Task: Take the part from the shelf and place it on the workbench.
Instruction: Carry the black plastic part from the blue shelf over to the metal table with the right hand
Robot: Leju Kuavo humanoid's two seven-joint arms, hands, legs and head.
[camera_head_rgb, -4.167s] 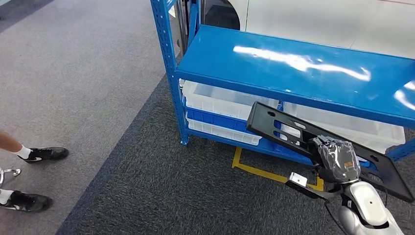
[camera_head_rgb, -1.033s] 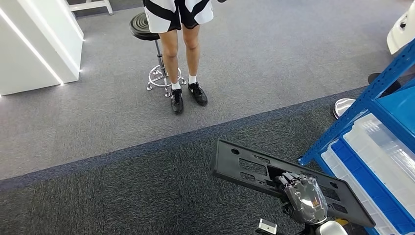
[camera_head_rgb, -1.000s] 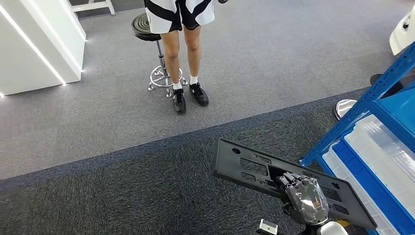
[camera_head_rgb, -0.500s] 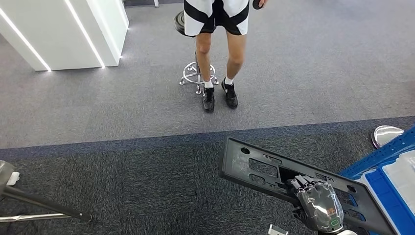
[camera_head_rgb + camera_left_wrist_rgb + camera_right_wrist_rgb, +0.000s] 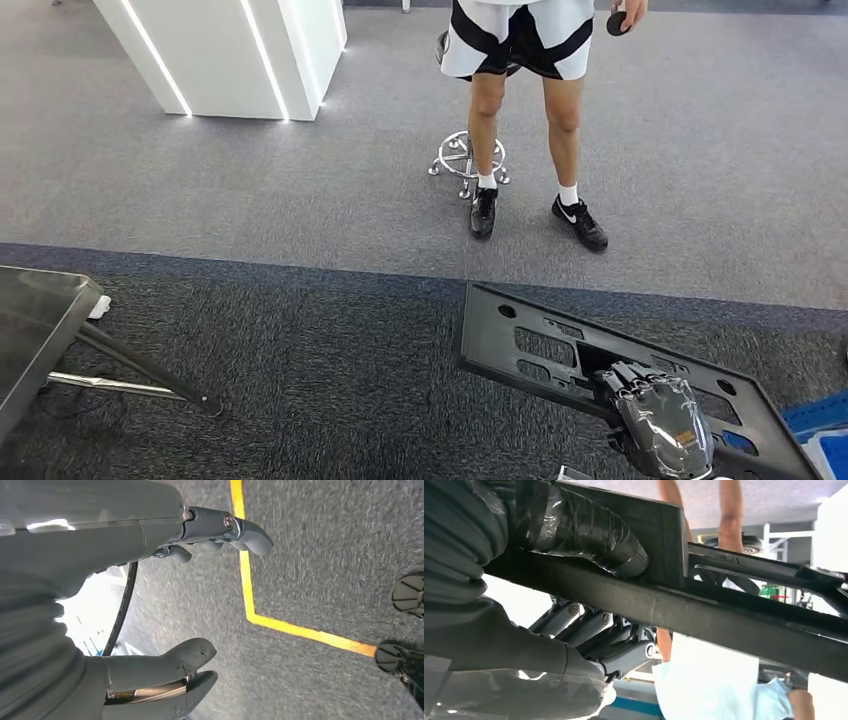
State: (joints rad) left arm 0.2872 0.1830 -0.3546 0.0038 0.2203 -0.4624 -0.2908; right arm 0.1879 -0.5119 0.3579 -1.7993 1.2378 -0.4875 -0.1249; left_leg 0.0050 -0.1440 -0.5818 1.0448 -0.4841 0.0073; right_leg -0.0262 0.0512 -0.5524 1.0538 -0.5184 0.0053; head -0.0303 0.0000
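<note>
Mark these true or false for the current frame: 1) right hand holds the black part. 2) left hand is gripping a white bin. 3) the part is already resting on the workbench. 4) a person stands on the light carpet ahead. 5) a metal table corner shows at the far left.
1) True. The right hand grips the black part, fingers through one of its slots.
2) False. The left hand holds nothing, its fingers apart above the carpet.
3) False. The part is held in the air over the dark carpet.
4) True. A person stands beside a stool.
5) True. The metal table enters from the left edge.
</note>
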